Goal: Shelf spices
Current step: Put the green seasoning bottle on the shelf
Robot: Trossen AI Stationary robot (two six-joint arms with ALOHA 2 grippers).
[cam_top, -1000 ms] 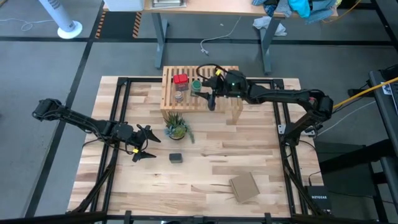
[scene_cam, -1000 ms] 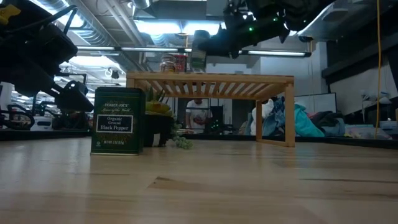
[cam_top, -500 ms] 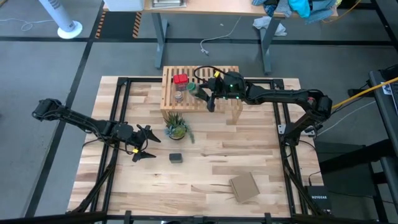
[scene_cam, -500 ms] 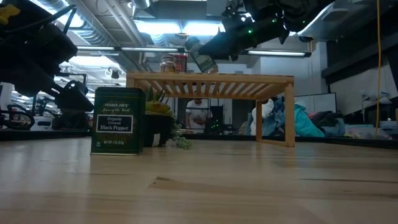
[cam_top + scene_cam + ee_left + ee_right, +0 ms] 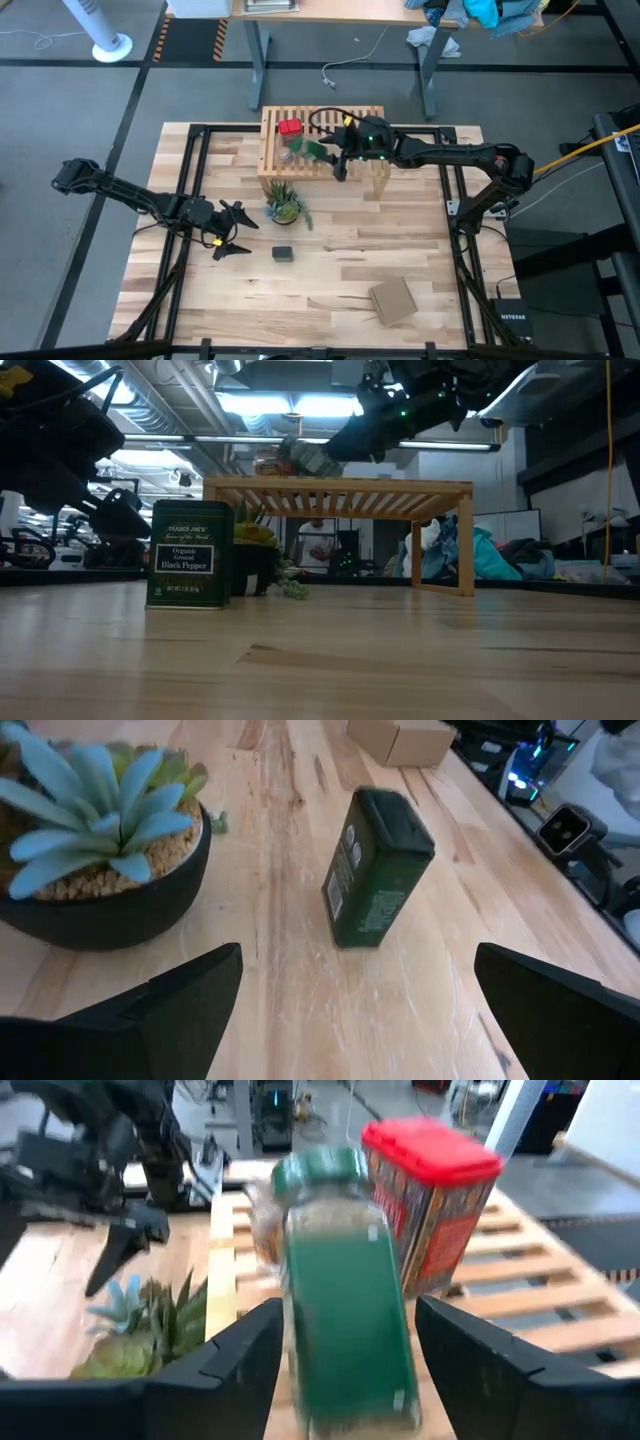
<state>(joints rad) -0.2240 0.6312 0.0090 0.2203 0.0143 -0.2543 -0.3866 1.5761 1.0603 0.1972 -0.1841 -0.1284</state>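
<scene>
The green-capped jar point(image 5: 345, 1310) leans steeply over the light-wood shelf point(image 5: 350, 125), its cap toward the table's left point(image 5: 305, 457). My right gripper point(image 5: 350, 1315) hangs above the shelf top with its fingers on either side of the jar's lower end. The red tin point(image 5: 435, 1200) and a small brownish jar point(image 5: 262, 1230) stand on the slats just beyond. The dark tin point(image 5: 375, 870) stands upright on the tabletop, in front of my left gripper point(image 5: 235, 230), which is open and holds nothing. My right gripper reaches in nearly level from the table's right, one finger point(image 5: 240, 1355) on each side of the jar's bottom end point(image 5: 350, 1380). The jar is blurred and tilted away from the fingers. I cannot tell whether they touch it.
A potted green plant point(image 5: 284, 205) sits on the table just in front of the shelf's left leg, beside the dark tin. A flat cardboard piece point(image 5: 392, 300) lies near the table's front right. Bare wood lies between it and the shelf.
The green-capped jar stood upright over the shelf a second ago. It has tipped over toward the table's left, cap end sinking toward the slats and bottom end staying at my right gripper's fingers. The right arm has come down a little.
</scene>
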